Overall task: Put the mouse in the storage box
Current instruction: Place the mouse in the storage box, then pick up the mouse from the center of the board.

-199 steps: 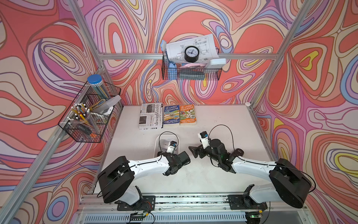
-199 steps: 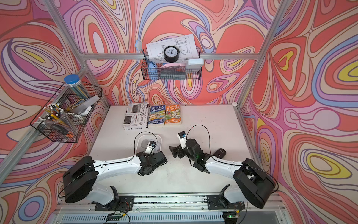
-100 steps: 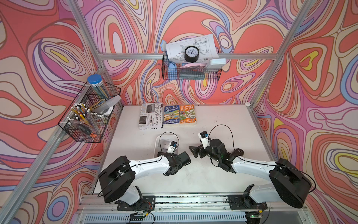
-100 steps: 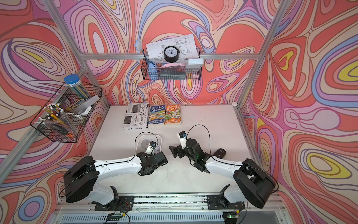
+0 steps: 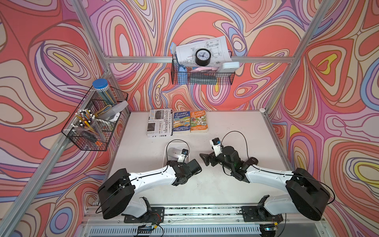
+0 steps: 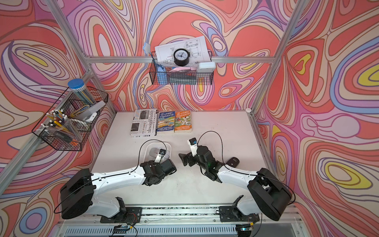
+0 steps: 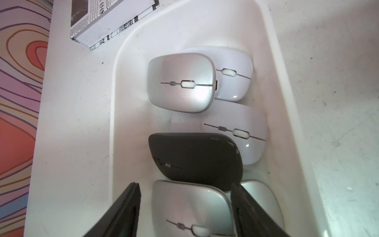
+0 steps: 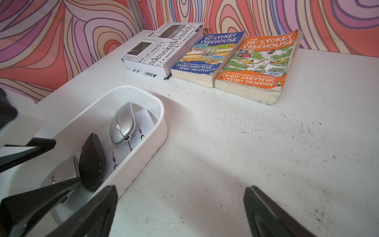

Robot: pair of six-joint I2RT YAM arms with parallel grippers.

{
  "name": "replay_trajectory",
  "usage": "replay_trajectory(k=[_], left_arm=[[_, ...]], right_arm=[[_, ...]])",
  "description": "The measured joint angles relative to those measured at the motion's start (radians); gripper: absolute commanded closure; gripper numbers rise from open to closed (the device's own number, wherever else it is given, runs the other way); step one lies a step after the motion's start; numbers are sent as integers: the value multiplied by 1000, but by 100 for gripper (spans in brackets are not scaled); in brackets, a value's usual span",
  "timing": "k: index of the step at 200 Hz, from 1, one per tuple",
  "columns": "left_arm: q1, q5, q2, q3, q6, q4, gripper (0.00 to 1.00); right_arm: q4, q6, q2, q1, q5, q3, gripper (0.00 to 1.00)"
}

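The left gripper (image 7: 185,184) hangs over the end of the storage box (image 7: 114,123) nearer the robot, a white, shallow, rounded-rectangle plastic bin with a rolled rim; its black jaws stand partly apart astride a silver mouse (image 7: 190,207), glossy low-domed plastic, with clear space on one side and the other pad (image 7: 246,205) against the shell or just off it, so I judge the mouse released and lying in the box; beyond it lie a matte black mouse (image 7: 194,158), two white mice (image 7: 242,133) and a far silver mouse (image 7: 180,82), overlapping; the right gripper (image 8: 181,188) is spread wide, holds nothing, and hovers above the scuffed white table (image 8: 266,143) just beside the box. Such a mouse should be light, rigid and slick on top; the straight long sides give the surest hold, pinched squarely across the width. The left wrist view alone shows the jaws' fit and the crowding inside; only a top view shows plainly a dark mouse (image 6: 232,162) on the table, just beside the right forearm and well apart from the box, probably next to fetch; neither wrist view catches it.
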Motion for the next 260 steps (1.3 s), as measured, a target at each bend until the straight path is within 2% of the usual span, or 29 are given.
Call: replay_trajectory(k=[46, 86, 122, 158, 193, 210, 260], left_arm=[[0, 49, -51, 0, 2, -2, 22], [0, 96, -211, 0, 7, -8, 15], [6, 167, -316, 0, 18, -8, 13], [35, 238, -344, 0, 26, -8, 13], [66, 302, -360, 0, 35, -1, 12], [74, 322, -360, -1, 37, -1, 12], [83, 364, -367, -29, 44, 14, 12]], right_arm=[[-1, 2, -6, 0, 10, 0, 2], [-116, 60, -18, -34, 45, 40, 2], [-383, 198, -31, -179, 126, 175, 2], [-673, 319, -92, -378, 225, 230, 2], [-925, 377, -91, -539, 281, 269, 2], [-1007, 394, -91, -573, 294, 269, 2], [-1124, 420, -57, -585, 271, 266, 2]])
